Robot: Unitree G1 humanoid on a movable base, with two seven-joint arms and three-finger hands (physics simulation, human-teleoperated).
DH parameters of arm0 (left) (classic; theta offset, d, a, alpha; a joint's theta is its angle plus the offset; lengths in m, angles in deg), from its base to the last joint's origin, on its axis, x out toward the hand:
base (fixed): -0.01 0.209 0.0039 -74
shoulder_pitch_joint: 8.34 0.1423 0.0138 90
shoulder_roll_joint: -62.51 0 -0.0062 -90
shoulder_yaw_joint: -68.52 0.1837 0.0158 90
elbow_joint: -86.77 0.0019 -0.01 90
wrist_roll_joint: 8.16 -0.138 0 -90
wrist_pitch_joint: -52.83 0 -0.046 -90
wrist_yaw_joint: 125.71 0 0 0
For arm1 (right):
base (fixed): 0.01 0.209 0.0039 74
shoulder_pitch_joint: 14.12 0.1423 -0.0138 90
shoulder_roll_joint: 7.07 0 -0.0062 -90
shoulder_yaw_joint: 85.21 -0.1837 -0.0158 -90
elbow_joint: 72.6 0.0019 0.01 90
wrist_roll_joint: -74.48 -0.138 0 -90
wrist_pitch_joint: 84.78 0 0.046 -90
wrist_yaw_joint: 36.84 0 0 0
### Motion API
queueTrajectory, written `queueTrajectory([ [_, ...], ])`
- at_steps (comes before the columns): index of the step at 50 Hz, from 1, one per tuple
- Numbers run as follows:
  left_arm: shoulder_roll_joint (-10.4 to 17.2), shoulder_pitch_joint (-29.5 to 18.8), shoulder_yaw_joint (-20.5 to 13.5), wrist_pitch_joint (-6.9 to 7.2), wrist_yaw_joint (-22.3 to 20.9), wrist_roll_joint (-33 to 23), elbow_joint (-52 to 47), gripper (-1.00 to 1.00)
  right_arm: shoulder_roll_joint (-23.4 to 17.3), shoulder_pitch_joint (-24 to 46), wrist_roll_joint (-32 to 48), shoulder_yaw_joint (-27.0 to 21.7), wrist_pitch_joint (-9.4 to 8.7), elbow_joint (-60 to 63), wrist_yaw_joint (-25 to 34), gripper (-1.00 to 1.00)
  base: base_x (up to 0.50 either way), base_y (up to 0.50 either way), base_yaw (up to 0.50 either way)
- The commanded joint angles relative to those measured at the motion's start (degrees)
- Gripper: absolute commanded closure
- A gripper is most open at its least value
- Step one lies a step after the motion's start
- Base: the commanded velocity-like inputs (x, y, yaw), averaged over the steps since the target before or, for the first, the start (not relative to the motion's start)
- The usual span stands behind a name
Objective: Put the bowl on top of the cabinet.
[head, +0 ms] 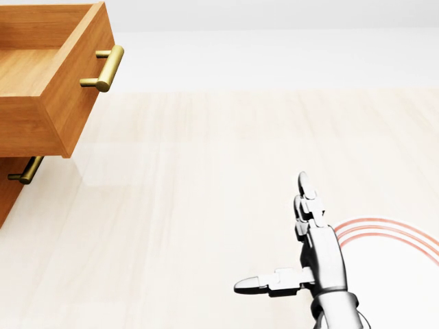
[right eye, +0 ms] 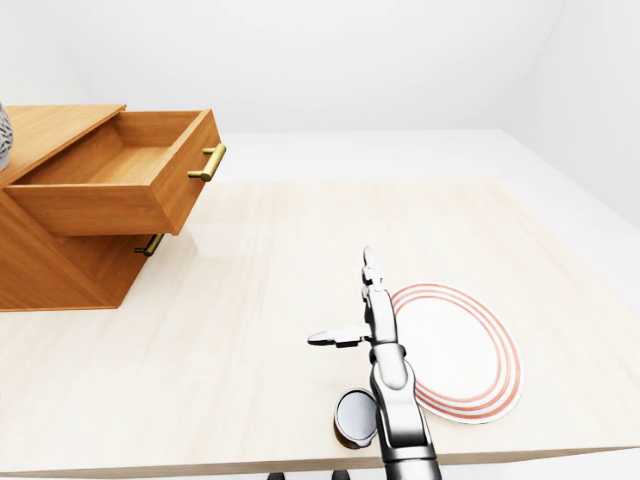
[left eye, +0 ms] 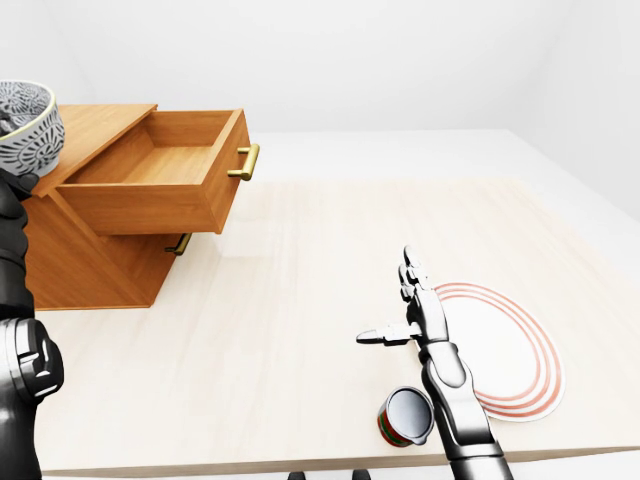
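Observation:
The bowl (left eye: pixel 28 128), white with a grey pattern, shows at the top left edge of the left-eye view, raised level with the near left corner of the wooden cabinet's top (left eye: pixel 100 125). My left hand (left eye: pixel 14 180), dark and partly cut off by the frame, grips it from below and at the rim. Only a sliver of the bowl (right eye: pixel 3 135) shows in the right-eye view. The cabinet's top drawer (left eye: pixel 165 165) stands pulled out and empty. My right hand (left eye: pixel 386 296) hovers open over the table, fingers straight and thumb out to the left, holding nothing.
A white plate with red rings (left eye: pixel 505 350) lies right of my right hand. A small can (left eye: pixel 405 416) lies on its side near the table's lower edge (left eye: pixel 250 462). Brass handles (left eye: pixel 246 162) stick out from the drawers over the pale wooden tabletop.

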Motion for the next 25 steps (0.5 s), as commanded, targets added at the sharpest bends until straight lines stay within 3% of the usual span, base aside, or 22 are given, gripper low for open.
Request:
queueTrajectory([
  [1, -1.71, 1.37, 0.09, -0.01, 0.00, -1.68, 1.75, 0.94, -0.07, 0.06, -0.11, -0.16, -0.05, -0.08, 0.03, -1.00, 0.00, 0.00, 0.00],
  [19, -2.31, 2.20, 0.30, -0.01, 0.00, -2.20, 2.02, 0.89, -0.02, 0.35, 0.09, -0.10, 0.22, -0.76, -0.14, -1.00, 0.00, 0.00, 0.00],
  [21, -2.36, 2.33, 0.37, -0.01, 0.00, -2.29, 2.06, 0.58, -0.03, 0.36, 0.02, -0.12, 0.26, -0.83, -0.09, -1.00, 0.00, 0.00, 0.00],
  [22, -2.42, 2.33, 0.34, -0.01, 0.00, -2.25, 2.08, -0.99, -0.04, 0.36, 0.04, -0.16, 0.23, -0.80, -0.15, -1.00, 0.00, 0.00, 0.00],
  [25, -2.54, 2.30, 0.47, -0.01, 0.00, -2.53, 2.00, -1.00, -0.03, 0.41, 0.04, -0.14, 0.21, -0.84, -0.15, -1.00, 0.00, 0.00, 0.00],
])
